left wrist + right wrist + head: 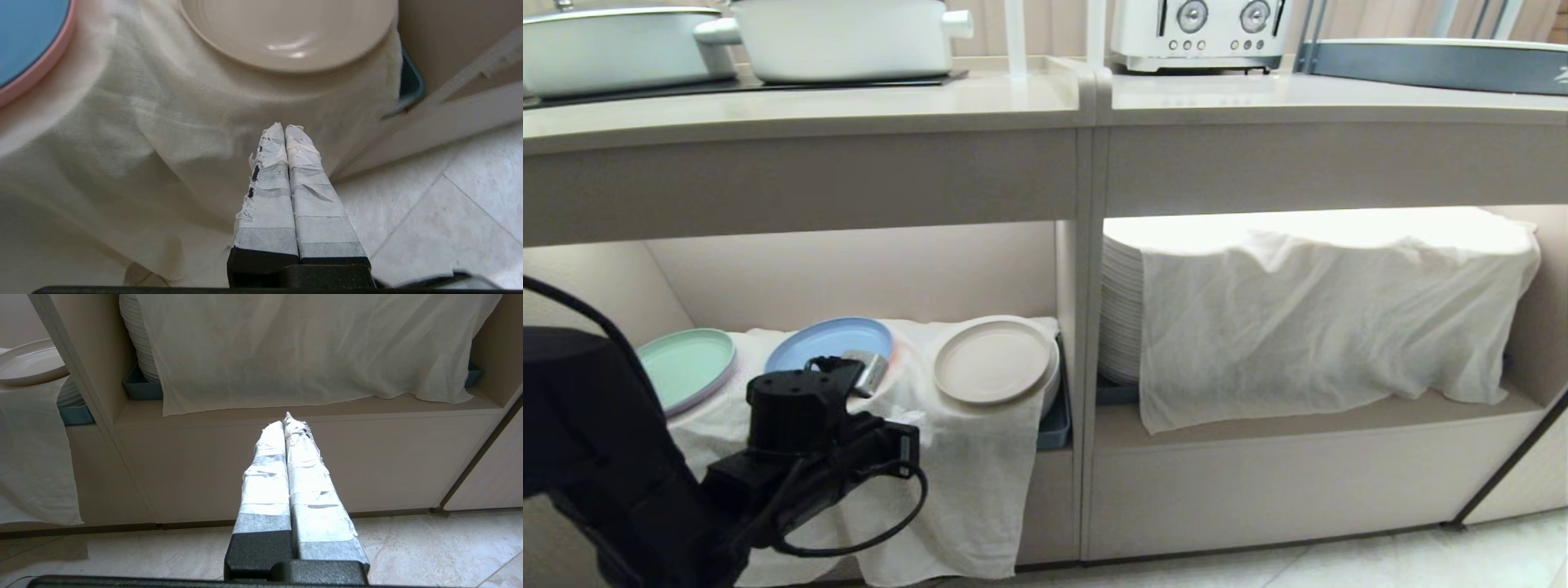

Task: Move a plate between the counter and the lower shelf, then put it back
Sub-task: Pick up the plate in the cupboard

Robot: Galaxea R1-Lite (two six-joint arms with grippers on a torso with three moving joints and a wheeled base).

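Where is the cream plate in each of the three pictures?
Head view: the plate lies on the white cloth in the left cubby, beside the divider.
Left wrist view: the plate is at the top, beyond the shut left gripper.
Right wrist view: only the plate's edge shows at the far left.
Shared landmark: the white cloth under the plate, seen in all three views.

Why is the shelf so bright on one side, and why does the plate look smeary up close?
Head view: hidden light under the counter washes out the top of the white cloth in the right cubby, while the left cubby stays dimmer. Left wrist view: the cream plate and blue plate look smeared, with a shiny glare spot on the cream one. Right wrist view: everything looks sharp.
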